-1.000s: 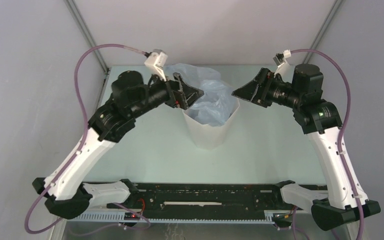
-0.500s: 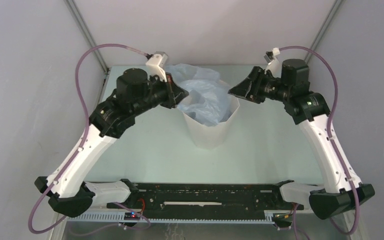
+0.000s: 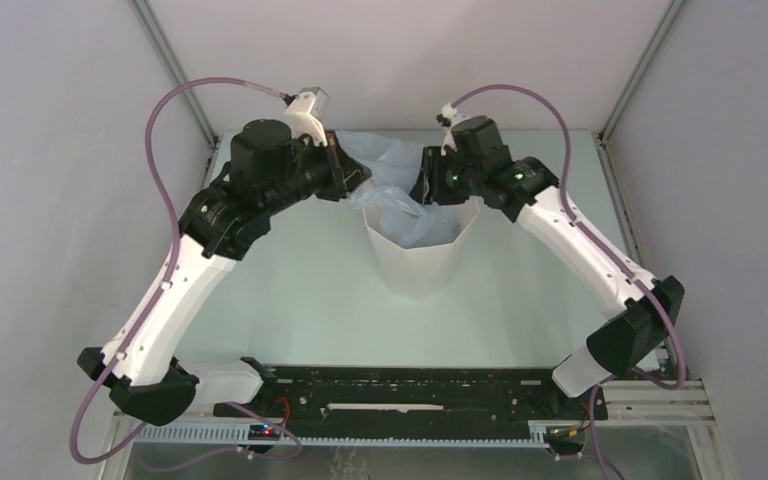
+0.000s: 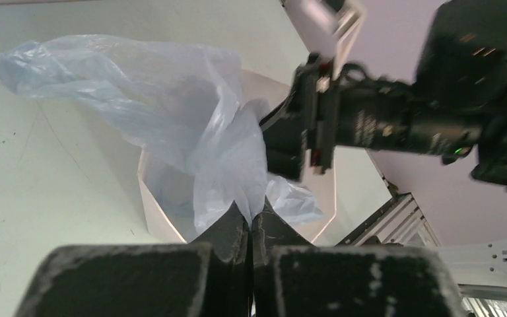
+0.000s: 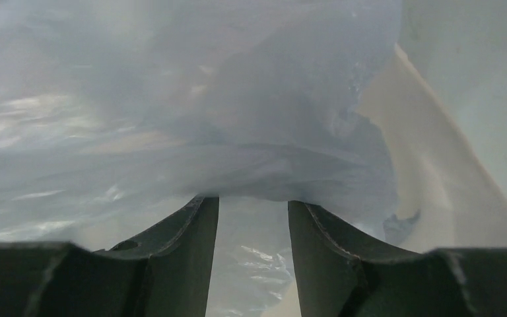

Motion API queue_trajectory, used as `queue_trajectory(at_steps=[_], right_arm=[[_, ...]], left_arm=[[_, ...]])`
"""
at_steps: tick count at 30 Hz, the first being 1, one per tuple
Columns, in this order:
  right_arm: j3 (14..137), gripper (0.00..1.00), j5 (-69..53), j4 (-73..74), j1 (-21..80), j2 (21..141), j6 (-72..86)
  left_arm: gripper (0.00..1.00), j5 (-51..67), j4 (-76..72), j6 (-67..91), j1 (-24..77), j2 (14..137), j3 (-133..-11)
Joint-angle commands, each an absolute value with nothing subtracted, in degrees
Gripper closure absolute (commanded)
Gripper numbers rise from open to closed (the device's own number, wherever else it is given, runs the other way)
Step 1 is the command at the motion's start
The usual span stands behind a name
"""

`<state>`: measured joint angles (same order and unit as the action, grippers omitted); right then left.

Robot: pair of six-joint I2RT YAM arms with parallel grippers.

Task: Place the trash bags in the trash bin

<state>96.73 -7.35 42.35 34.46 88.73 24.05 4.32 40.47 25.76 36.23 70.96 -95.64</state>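
Left gripper [image 4: 251, 212] pinches the trash bag [image 4: 171, 112]; right gripper [image 5: 251, 202] spread, tips against it

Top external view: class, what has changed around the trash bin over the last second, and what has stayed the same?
The left fingers, open a second ago, closed on the trash bag at the left rim of the trash bin. The right arm swung in from the right. The right fingers now reach over the bin's mouth against the bag, apart. The bin stayed put.
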Motion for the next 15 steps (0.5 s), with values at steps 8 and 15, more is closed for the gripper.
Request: queue_trajectory(at_steps=[8, 15], right_arm=[[90.5, 0.49, 2.7, 40.1, 36.6, 92.3, 17.8], [96.4, 0.44, 2.5, 49.3, 36.5, 86.2, 16.3]], left_arm=[[1.0, 9.9, 39.4, 31.3, 34.8, 78.1, -103.3], [1.0, 16.0, 38.0, 36.2, 34.8, 79.3, -105.2]])
